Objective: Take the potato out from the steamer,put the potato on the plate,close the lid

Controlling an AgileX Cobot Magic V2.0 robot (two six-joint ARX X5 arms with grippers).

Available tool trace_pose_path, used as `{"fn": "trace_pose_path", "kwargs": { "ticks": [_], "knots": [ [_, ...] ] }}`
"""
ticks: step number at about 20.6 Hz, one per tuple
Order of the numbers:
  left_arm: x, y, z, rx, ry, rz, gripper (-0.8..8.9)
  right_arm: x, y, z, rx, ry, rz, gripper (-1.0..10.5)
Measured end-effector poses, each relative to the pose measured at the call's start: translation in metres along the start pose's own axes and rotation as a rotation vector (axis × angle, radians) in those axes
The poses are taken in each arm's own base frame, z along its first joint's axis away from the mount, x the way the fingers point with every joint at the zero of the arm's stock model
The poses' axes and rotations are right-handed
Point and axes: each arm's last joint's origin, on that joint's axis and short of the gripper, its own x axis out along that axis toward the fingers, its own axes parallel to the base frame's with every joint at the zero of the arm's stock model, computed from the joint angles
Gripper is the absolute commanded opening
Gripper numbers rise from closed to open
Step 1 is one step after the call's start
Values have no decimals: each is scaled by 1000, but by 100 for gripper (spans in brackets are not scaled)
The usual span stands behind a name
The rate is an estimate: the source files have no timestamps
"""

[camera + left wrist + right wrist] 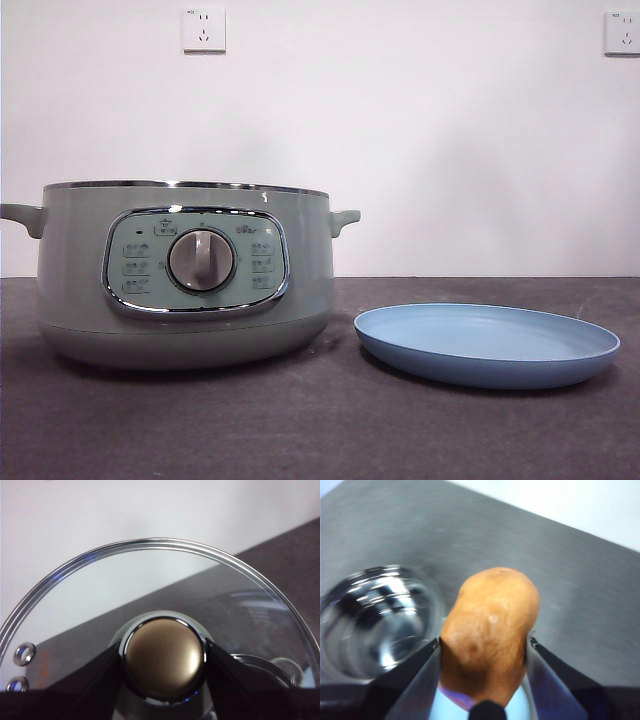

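The sage-green steamer point(185, 280) stands uncovered on the left of the table, with the empty light-blue plate point(487, 345) to its right. Neither arm shows in the front view. In the left wrist view my left gripper point(164, 666) is shut on the round knob point(164, 657) of the glass lid point(150, 580), which hangs in the air. My right gripper point(484, 652) is shut on the orange-brown potato point(490, 625) and holds it above the table. A blurred shiny bowl, probably the steamer's inside point(375, 620), lies beside it, and a light-blue patch point(520, 707) shows underneath.
A white wall with two sockets point(204, 30) rises behind the dark grey table point(320, 430). The steamer's right side handle sticks out towards the plate.
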Motion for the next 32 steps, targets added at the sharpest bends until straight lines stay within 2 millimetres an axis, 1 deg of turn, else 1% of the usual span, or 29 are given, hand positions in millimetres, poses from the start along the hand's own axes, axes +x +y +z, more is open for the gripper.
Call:
{"fn": "trace_pose_path", "kwargs": {
  "ticks": [2,4,6,8,9,11,13,17,19,21,24,25,27,28,30,31,32],
  "knots": [
    [9,-3,1,5,12,-41,-8,-1,-23,-2,75,5,-76,-10],
    [18,-7,1,8,23,-88,-8,6,-40,-8,137,39,-122,-10],
    [23,-9,1,9,28,-119,-8,23,-46,-17,163,114,-126,-10],
    [24,-10,1,9,28,-140,-8,52,-47,-33,174,238,-112,-10],
    [24,-10,1,9,27,-142,-8,68,-47,-45,182,311,-104,-10],
    [24,-10,1,10,28,-140,-8,103,-43,-71,184,453,-78,-10],
    [24,-10,1,10,28,-138,-8,134,-32,-93,166,510,-51,-9],
    [24,-10,1,10,28,-140,-8,183,-10,-134,125,529,-11,-10],
    [24,-10,1,9,27,-140,-8,201,-1,-154,114,526,0,-10],
    [24,-10,1,10,28,-140,-8,215,6,-175,111,524,7,-10],
    [24,-10,1,10,28,-140,-8,225,11,-203,120,567,33,-9],
    [24,-10,1,10,28,-140,-8,226,11,-207,124,573,35,-9],
    [24,-10,1,10,28,-140,-8,226,11,-207,125,568,37,11],
    [24,-10,1,10,28,-140,-8,226,11,-207,125,569,38,80],
    [24,-10,1,9,28,-140,-8,226,11,-207,126,569,38,414],
    [24,-10,1,10,28,-140,-8,226,11,-207,126,569,38,508],
    [24,-10,1,10,28,-140,-8,225,11,-207,126,568,38,506]
  ]
}}
